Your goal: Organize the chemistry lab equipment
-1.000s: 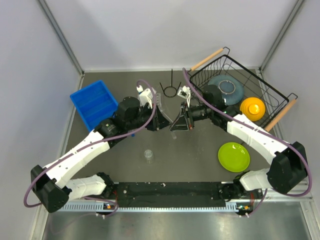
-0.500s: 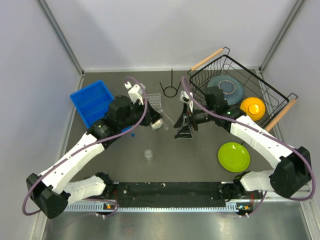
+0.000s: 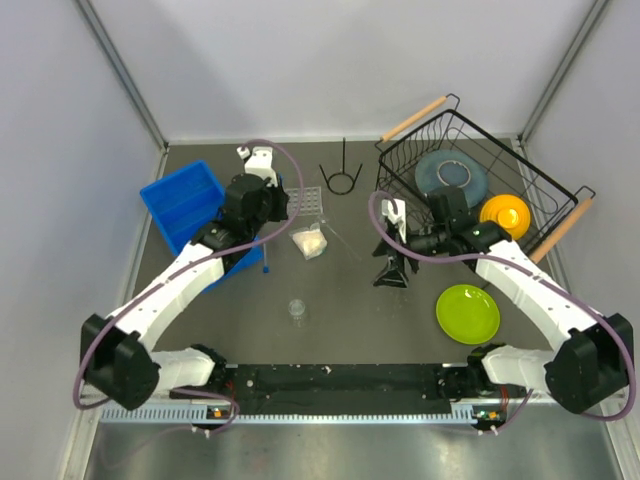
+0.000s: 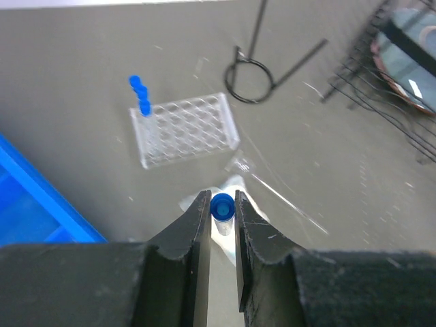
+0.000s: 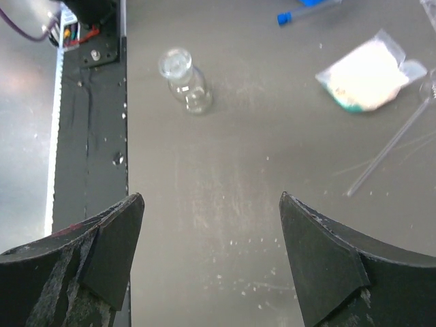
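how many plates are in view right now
2. A green plate lies on the table, front right; a grey plate sits in the black wire basket, beside the orange bowl. The right arm covers part of the basket, so another could be hidden.

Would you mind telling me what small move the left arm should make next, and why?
Probably move the left gripper forward over the grid rack and line up with a free hole: it is shut on a blue-capped tube, and most rack holes look empty.
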`<state>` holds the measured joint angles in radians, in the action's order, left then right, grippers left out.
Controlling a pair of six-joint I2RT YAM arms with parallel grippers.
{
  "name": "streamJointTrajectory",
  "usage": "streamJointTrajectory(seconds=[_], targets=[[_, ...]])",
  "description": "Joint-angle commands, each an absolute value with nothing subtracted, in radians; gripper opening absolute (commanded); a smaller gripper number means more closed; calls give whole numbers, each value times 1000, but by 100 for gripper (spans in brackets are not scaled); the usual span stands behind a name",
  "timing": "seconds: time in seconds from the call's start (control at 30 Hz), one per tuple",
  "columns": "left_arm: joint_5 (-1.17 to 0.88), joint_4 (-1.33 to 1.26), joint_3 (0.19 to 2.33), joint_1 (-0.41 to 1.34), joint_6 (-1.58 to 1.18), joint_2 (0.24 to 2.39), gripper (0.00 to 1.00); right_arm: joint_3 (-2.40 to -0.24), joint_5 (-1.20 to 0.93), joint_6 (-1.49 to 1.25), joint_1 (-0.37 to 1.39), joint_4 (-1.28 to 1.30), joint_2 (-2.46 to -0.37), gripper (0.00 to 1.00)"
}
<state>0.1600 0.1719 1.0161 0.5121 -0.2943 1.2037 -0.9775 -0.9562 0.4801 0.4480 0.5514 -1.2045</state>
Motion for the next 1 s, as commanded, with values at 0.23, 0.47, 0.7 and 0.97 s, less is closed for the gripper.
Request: streamJointTrajectory(seconds=[0.23, 0.47, 0.7, 0.97], targets=[[235, -140, 1067, 379, -164, 1494, 11, -945, -946, 621, 413, 578, -1198, 81], [201, -169, 1138, 338, -158, 1633, 10, -976, -936, 640, 413, 614, -1239, 81], [179, -176, 1192, 328, -158, 1703, 11, -991, -936, 647, 413, 632, -1270, 81], [175, -183, 1193, 327, -163, 1746, 10, -996, -930, 657, 414, 640, -1282, 81]])
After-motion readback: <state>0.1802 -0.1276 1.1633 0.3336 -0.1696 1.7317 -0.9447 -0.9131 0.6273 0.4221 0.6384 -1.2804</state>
